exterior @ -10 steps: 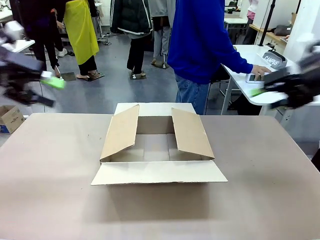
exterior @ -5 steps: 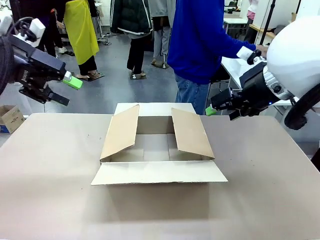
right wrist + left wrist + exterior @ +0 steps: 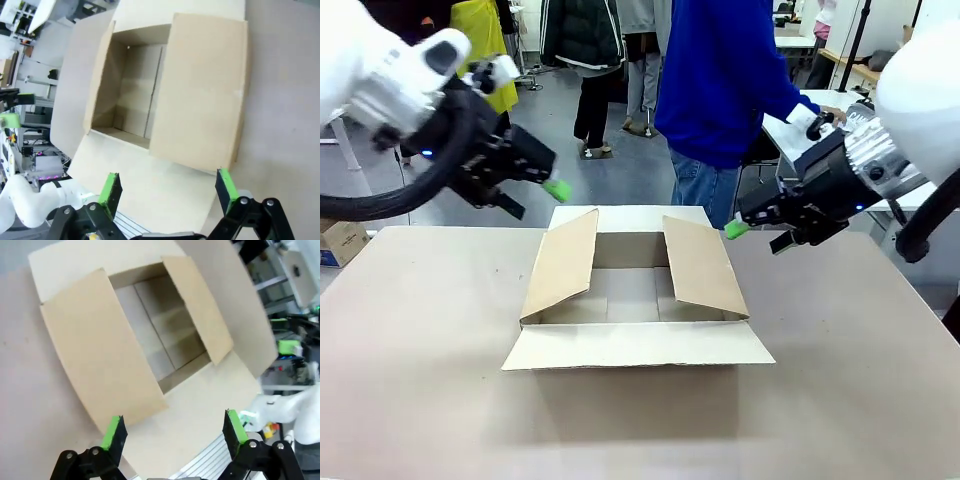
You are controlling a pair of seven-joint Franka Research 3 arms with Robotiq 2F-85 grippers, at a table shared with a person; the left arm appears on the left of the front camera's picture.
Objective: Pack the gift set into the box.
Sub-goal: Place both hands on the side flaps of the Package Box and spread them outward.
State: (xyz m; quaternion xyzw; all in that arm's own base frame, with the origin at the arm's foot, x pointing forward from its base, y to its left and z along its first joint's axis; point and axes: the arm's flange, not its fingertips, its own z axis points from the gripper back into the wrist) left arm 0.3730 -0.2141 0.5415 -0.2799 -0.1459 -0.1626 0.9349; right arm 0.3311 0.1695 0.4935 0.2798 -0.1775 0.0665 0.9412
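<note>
Directly across the front view, the left gripper [image 3: 535, 198] hangs in the air with its jaws parted, one green pad [image 3: 557, 190] leading. The brown carton [image 3: 640, 345] lies below it and towards the middle, its far left corner the nearest part. The right gripper [image 3: 757, 235] is also parted and airborne, with the carton below it and inward, the far right corner closest. The carton rests on the tan table [image 3: 420, 350]. Its near flap lies flat towards the robot, its far flap is folded outward, and its two side flaps stand half raised. A person in a blue top [image 3: 720, 80] stands beyond both grippers at the far edge. Next, in the left wrist view, the left gripper [image 3: 174, 430] shows both green-padded fingers [image 3: 114, 432] set wide apart, and the carton [image 3: 100, 350] lies straight ahead beneath them, its bare cardboard floor showing between the side flaps. Lastly, in the right wrist view, the right gripper [image 3: 167, 189] has its fingers [image 3: 225, 187] spread just as wide. The carton [image 3: 200, 90] lies ahead and below, one side flap closest to the fingertips and the opening just past it.
</note>
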